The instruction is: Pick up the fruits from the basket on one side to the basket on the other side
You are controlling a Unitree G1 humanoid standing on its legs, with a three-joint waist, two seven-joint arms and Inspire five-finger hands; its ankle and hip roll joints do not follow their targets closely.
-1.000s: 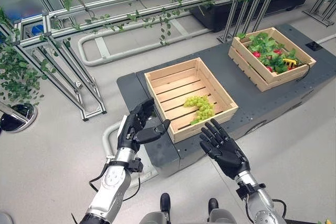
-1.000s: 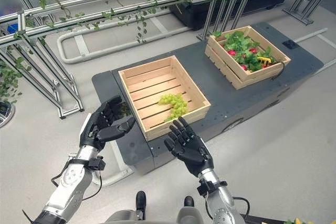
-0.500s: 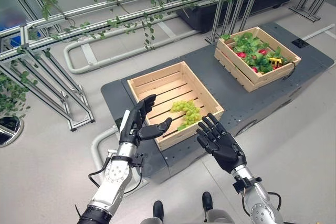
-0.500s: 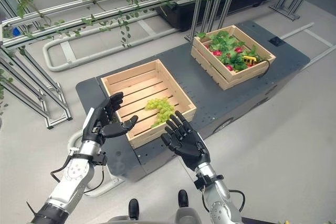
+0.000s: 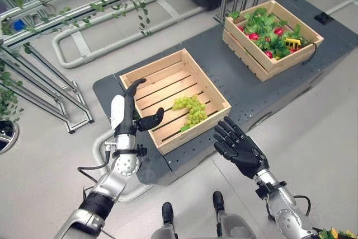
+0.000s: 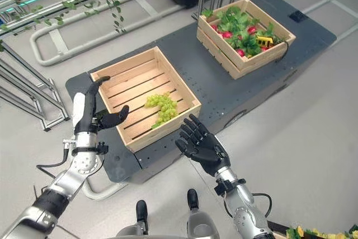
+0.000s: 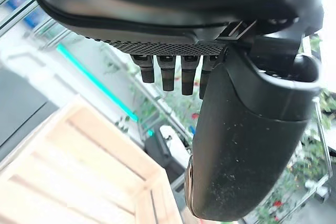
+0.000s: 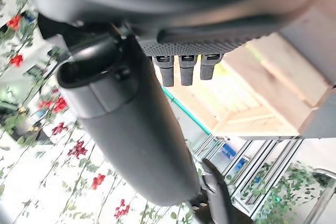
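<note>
The bunch of green grapes (image 5: 191, 108) lay on the slatted floor of the near wooden crate (image 5: 215, 89), toward its front right corner and close to the front wall. Well apart along the same dark platform (image 5: 232, 74) stood the far crate (image 5: 268, 65), holding leafy greens (image 5: 263, 26) with red fruit (image 5: 278, 31) and a small yellow object among them.

The left hand (image 5: 130, 115) stood upright just outside the near crate's left wall, fingers straight and thumb spread toward the crate — released, holding nothing. The right hand (image 5: 238, 146) hovered palm up in front of the crate's front wall, below and a little right of the grapes, fingers splayed and empty, with the wall between it and the fruit.

The step in hand looked like the reach for the grapes. To do it well, the left hand would need to reach over the left wall, turn palm down and descend onto the thick middle of the bunch, closing gently round stem and berries so none tore loose. It should avoid knocking the crate's rim, and lift straight up before carrying the bunch toward the far crate.
</note>
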